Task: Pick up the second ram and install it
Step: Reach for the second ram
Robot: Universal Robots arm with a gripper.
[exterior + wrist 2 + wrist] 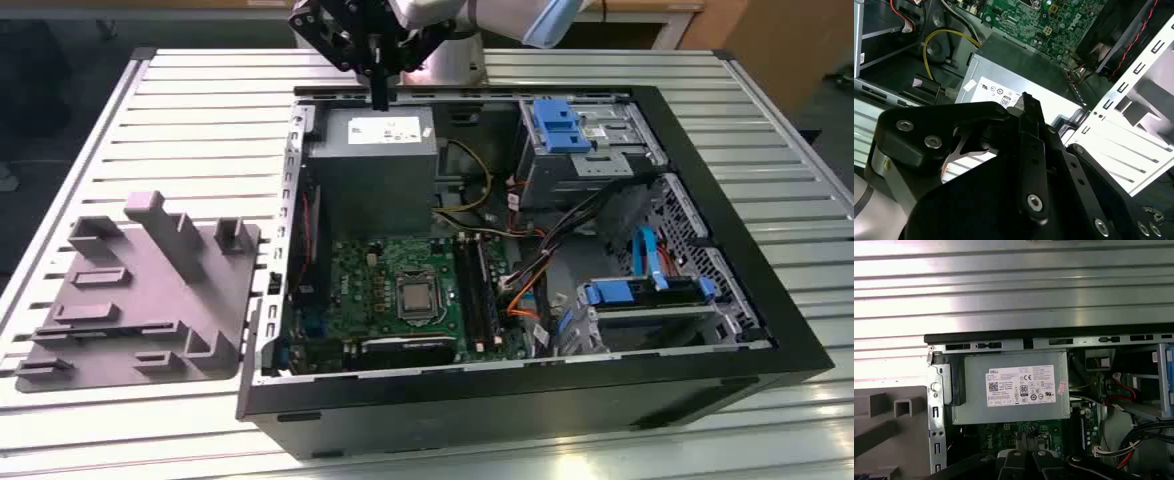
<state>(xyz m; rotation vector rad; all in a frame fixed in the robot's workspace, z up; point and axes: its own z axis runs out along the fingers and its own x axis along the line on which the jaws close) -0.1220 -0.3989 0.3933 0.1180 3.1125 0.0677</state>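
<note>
My gripper (382,104) hangs high over the far rim of the open computer case (534,385), above the grey power supply (374,150). Its dark fingers are pressed together into one thin tip. In both wrist views that tip (1027,98) (1026,436) points down at the labelled power supply (1019,65) (1014,390). The green motherboard (400,290) lies nearer the case's front, with long black slots (475,290) along its side towards the exterior view's right. The second ram is hidden or out of view, and I cannot make out anything between the fingertips.
A grey plastic tray (134,300) with upright blocks lies on the slatted table at the exterior view's left, outside the case. Blue drive brackets (561,125), metal cages and loose cables (527,275) crowd the case's side at the exterior view's right.
</note>
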